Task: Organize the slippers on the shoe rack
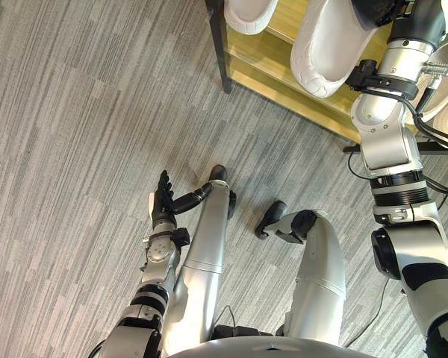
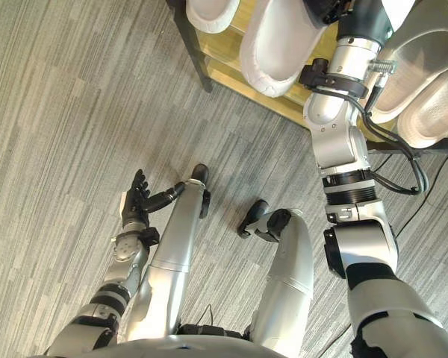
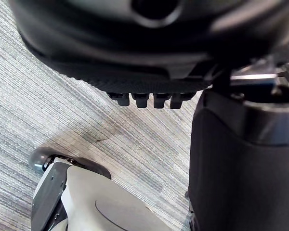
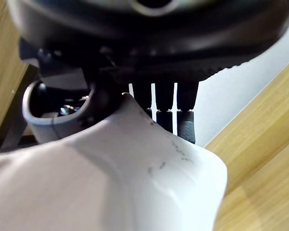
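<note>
1. Okay, right hand [image 1: 373,9] is pinching the white slipper [image 1: 325,45] held above the shoe rack [image 1: 280,74].
2. Left hand [image 1: 163,203] is hanging relaxed over the floor [image 1: 75,112].
3. Risk: the edge pinch is looking thin, so the slipper could be slipping out of the hand.

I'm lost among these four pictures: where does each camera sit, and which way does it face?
Left eye view: on the head, looking down at floor and shoe rack; left robot hand and right arm show.
Right eye view: beside it, same scene.
Left wrist view: left wrist, facing the floor past that robot hand.
Right wrist view: right wrist, facing right robot hand and white slipper, also in both eye views.
</note>
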Controlling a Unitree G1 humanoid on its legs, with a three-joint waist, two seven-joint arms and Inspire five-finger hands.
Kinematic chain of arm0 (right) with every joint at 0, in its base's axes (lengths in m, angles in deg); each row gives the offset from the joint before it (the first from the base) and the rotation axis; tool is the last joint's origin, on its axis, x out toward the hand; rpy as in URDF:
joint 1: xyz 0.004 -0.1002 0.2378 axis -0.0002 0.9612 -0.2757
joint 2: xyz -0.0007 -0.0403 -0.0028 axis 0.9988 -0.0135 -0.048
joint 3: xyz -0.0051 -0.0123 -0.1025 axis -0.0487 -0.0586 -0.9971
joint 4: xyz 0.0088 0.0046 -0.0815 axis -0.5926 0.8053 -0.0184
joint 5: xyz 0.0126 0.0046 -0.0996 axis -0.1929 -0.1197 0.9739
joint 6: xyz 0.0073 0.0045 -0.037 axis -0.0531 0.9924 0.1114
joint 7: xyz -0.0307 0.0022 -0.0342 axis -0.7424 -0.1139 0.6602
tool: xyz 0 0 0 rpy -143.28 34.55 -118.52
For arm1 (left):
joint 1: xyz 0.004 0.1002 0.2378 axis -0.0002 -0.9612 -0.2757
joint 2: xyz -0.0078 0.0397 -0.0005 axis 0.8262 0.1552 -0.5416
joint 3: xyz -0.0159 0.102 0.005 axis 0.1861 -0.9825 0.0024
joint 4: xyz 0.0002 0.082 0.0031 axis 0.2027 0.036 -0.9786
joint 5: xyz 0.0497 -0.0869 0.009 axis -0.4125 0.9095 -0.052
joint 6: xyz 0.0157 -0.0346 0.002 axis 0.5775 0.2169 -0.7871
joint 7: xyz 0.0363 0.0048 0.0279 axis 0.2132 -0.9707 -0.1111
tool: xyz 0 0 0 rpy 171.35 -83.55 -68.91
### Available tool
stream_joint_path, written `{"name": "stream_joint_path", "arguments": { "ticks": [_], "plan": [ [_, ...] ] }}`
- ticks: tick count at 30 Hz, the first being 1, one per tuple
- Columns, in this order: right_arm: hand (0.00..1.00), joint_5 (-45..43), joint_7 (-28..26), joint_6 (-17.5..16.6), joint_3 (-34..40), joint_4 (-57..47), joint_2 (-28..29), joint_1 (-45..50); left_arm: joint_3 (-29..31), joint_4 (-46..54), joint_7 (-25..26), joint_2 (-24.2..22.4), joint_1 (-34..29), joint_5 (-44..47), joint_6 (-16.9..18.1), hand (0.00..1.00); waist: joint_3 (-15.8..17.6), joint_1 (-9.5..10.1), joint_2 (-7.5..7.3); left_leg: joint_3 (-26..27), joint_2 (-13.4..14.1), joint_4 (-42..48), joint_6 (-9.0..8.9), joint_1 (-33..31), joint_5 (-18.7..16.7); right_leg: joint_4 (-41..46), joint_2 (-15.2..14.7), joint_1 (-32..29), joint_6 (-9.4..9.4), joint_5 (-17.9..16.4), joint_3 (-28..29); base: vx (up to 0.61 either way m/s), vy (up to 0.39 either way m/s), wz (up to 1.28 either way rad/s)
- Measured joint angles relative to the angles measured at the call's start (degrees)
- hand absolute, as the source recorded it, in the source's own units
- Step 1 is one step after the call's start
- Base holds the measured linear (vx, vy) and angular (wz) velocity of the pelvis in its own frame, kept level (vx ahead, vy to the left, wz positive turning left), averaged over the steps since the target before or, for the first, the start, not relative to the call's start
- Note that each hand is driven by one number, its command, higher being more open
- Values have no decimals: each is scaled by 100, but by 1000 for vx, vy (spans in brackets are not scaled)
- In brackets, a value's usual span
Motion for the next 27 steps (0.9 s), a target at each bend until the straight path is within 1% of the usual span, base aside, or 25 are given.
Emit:
{"name": "stream_joint_path", "arguments": {
  "ticks": [3,5,8,12,13,18,27],
  "plan": [
    [0,0,-26,0,-52,432,-95,-160,0,-8,-1,-1,0,1,0,100,-8,10,2,0,15,0,-1,-8,-1,-7,14,-10,0,0,-2,9,-3,-1],
    [0,-5,-97,10,-308,928,-263,-384,-1,-9,-1,-1,0,2,8,100,-14,17,5,-5,18,-1,-1,-36,-1,-8,17,-34,-1,1,-9,0,0,0],
    [0,-6,-183,11,-570,1334,-336,-647,-2,-9,-5,-2,1,5,28,100,-15,26,6,-11,17,-1,-2,-81,0,-7,17,-72,-27,14,-17,24,-4,1],
    [0,-7,-288,19,-935,1896,-375,-1051,-50,-9,-35,-13,18,5,123,100,-28,86,17,-50,9,17,-6,-175,2,-4,7,-126,-35,12,-74,37,-2,4],
    [100,-8,-301,19,-1012,2042,-383,-1147,-77,-9,-38,-16,31,5,124,100,-28,111,18,-56,1,20,-7,-186,3,0,-2,-127,-39,9,-85,38,1,5],
    [100,-65,-346,21,-1241,2494,-435,-1552,-131,-9,-40,-17,49,7,124,100,-29,141,20,-65,-36,40,-7,-203,3,37,-44,-123,-32,-18,-102,18,11,3],
    [100,-213,-354,41,-1374,2625,-447,-1689,-179,-9,-33,-17,63,9,124,100,-30,160,20,-69,-58,19,-11,-205,6,25,-64,-117,-45,-19,-115,27,0,1]
  ]
}}
